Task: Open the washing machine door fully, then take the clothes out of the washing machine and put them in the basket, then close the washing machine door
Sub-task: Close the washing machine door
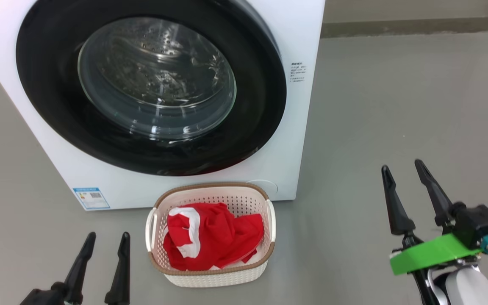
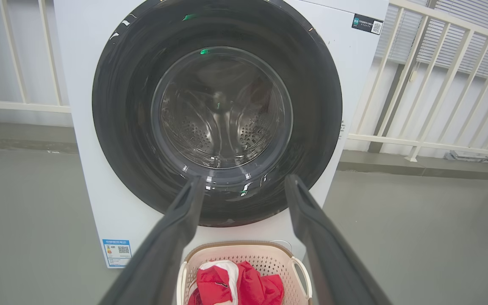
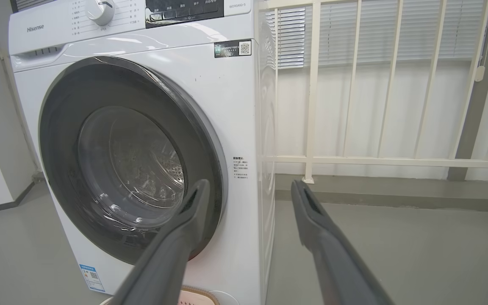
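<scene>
So by the look of it this is pretty much wrapped up. The red clothes are piled in the basket, which sits just to the right of the left gripper and well off to the left of the right gripper. Both sets of jaws are spread wide with nothing in them.

The washing machine door is up ahead of both, sitting flat against the washing machine. Honestly I can't tell from the glass and reflections whether it's actually latched or just pushed to. That's my main worry: if it never clicked, it could drift back open and the last step isn't really done.

Other one: the basket is parked right under the door, close beside the left jaws, so a careless swing of that arm could clip its handle and tip the load onto the floor.

Around it: a blue label ahead of the left jaws and a white railing beyond the right jaws. Nothing is blocking either arm.
</scene>
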Robot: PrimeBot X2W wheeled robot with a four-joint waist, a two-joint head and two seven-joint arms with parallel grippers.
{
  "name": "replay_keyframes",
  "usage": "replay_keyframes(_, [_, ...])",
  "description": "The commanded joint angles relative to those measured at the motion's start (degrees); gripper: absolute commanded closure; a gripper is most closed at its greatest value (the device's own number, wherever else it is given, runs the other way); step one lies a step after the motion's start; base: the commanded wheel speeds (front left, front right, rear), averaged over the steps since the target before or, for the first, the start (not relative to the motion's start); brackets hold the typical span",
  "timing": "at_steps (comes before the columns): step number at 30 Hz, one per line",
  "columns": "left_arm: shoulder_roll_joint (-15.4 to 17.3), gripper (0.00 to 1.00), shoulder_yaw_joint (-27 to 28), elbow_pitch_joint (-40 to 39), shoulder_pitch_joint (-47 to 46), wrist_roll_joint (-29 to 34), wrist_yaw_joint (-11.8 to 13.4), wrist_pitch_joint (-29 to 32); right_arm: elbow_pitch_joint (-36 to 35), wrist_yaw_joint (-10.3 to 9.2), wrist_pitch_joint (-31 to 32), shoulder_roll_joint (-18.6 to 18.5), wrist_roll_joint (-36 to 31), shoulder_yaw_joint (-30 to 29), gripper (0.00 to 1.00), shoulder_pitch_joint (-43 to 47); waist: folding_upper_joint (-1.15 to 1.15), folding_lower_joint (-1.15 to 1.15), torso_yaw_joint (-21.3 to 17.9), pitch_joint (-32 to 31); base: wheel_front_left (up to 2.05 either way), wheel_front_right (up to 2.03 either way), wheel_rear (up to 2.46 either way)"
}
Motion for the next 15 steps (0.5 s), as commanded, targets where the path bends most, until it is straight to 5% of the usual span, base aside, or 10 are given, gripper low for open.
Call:
replay_keyframes(1, [0.9, 0.0, 2.3, -1.8, -0.5, 0.7, -0.3, -0.4, -2.8, -0.06, -0.3, 0.1, -0.3, 1.0, 0.0, 0.5, 0.0, 0.0, -0.5, -1.1, 0.0, 0.0, 0.0])
replay_keyframes(15, [1.4, 0.0, 2.7, -0.8, 2.9, 1.5, -0.3, -0.4, -6.4, -0.06, -0.3, 0.1, 0.1, 1.1, 0.0, 7.0, 0.0, 0.0, -0.1, -2.3, 0.0, 0.0, 0.0])
